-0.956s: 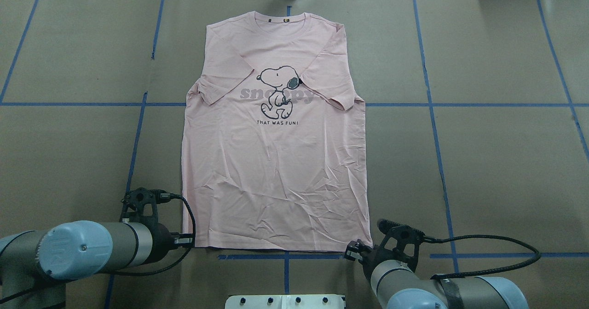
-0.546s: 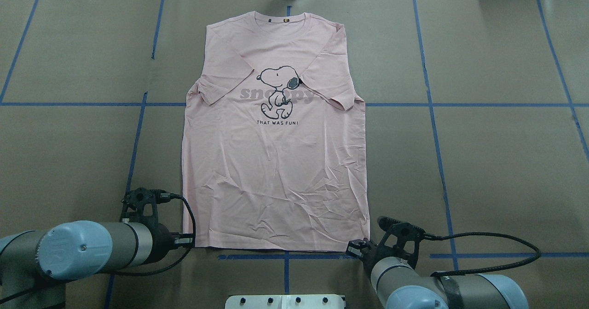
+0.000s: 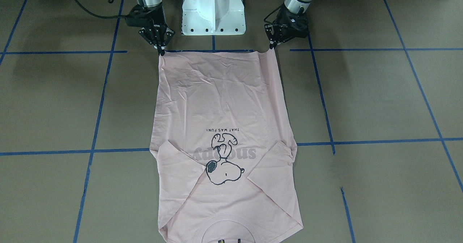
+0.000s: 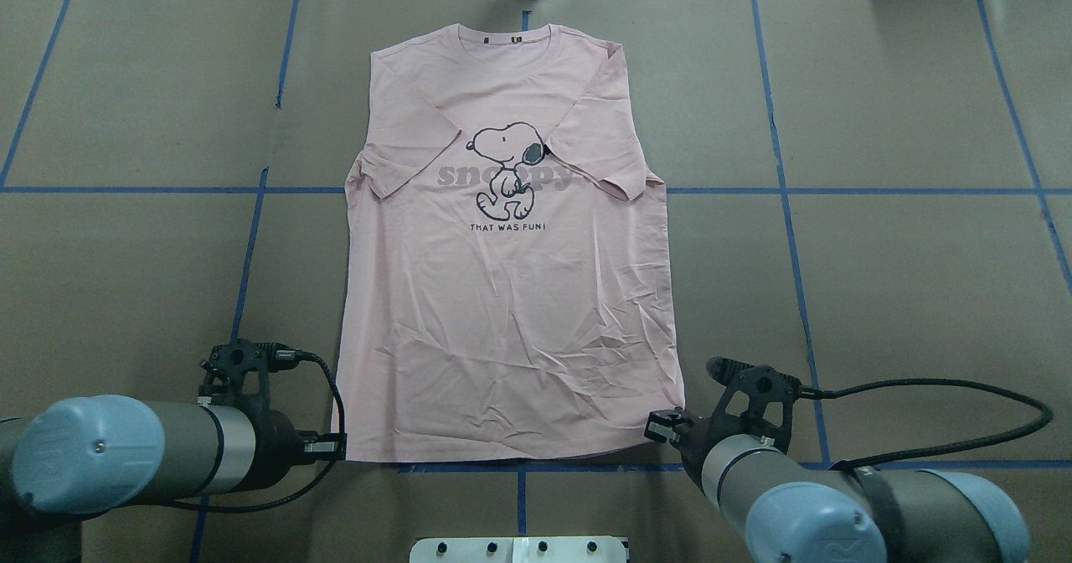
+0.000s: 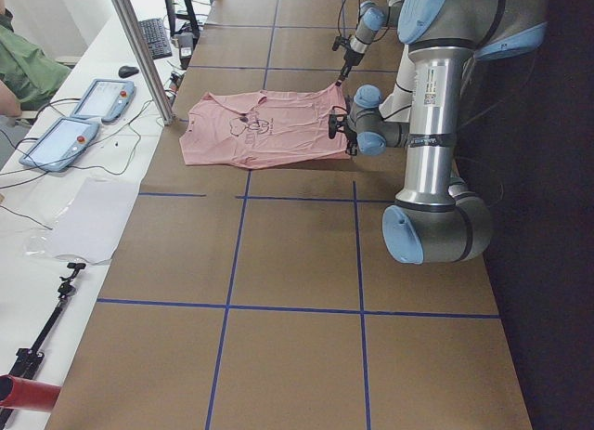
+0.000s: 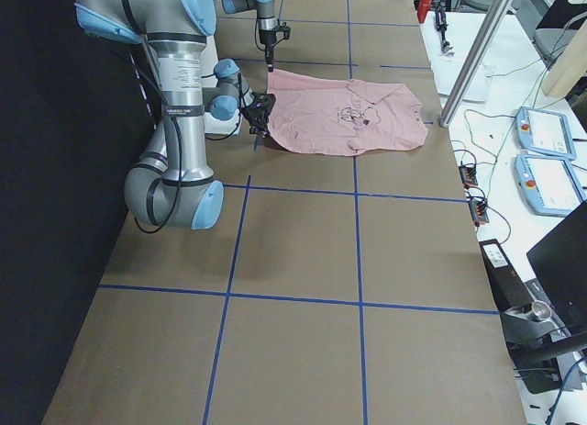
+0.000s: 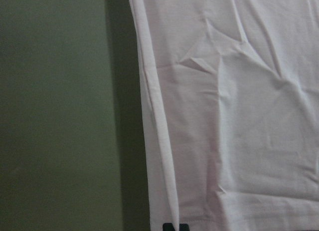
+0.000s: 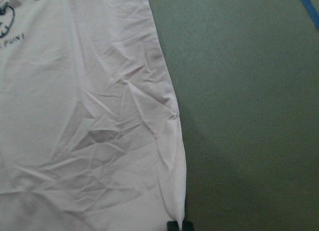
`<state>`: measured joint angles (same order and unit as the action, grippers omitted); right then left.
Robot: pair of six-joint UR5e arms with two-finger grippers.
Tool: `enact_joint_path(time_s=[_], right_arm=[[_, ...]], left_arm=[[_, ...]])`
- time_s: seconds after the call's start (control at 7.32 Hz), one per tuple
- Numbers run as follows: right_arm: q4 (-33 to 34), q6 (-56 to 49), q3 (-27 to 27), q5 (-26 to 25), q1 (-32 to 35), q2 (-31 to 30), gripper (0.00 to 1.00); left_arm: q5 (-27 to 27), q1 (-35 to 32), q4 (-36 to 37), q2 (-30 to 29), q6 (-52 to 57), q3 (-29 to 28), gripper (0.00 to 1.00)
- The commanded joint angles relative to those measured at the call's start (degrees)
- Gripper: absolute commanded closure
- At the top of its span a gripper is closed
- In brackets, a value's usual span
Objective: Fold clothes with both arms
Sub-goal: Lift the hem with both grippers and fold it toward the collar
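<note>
The pale pink T-shirt (image 3: 224,102) is laid flat and face up on the brown table (image 3: 379,98), directly in front of the white pedestal base (image 3: 213,8). Its hem (image 3: 213,54) is turned towards the base and its collar (image 3: 228,223) lies at the end farthest from it. The sleeves (image 3: 181,167) are already turned inward across the chest, partly over the grey lettering, so the body is left as one long panel running away from the base.

The left gripper (image 3: 270,48) is set at the hem corner on the base's left side, with its jaws brought together and clamped on the fabric. In the left wrist view only the very tips (image 7: 172,226) are seen, pressed on the corner. The right gripper (image 3: 160,52) is likewise closed on the opposite hem corner, on the base's right side. Both corners are judged to be pinched so that the hem can be carried as one taut edge, without sagging in the middle.

The lengthwise fold is judged to be the step in hand: the hem is to be raised and carried away from the base towards the collar (both arms kept level, or the edge will skew)
</note>
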<state>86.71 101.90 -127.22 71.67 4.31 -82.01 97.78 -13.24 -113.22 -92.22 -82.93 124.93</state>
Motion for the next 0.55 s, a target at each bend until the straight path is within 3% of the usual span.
enact_joint_path(time_s=[0.0, 0.14, 0.27, 0.41], right_arm=[[16.3, -1.1, -19.2, 4.0, -0.3, -0.7, 1.0], [27.8, -1.1, -29.0, 7.7, 0.9, 1.7, 1.0], [33.5, -1.4, -29.6, 13.1, 3.7, 7.4, 1.0], [35.5, -6.8, -27.9, 13.6, 5.3, 10.7, 1.0]], left_arm=[[5.7, -0.7, 17.2, 0.2, 0.5, 18.3, 1.0], [9.4, -2.8, 28.2, -2.0, 0.6, 27.3, 1.0], [13.4, -8.8, 35.5, -7.8, 1.5, 30.1, 1.0], [14.3, -10.3, 38.0, -11.9, 5.2, 28.6, 1.0]])
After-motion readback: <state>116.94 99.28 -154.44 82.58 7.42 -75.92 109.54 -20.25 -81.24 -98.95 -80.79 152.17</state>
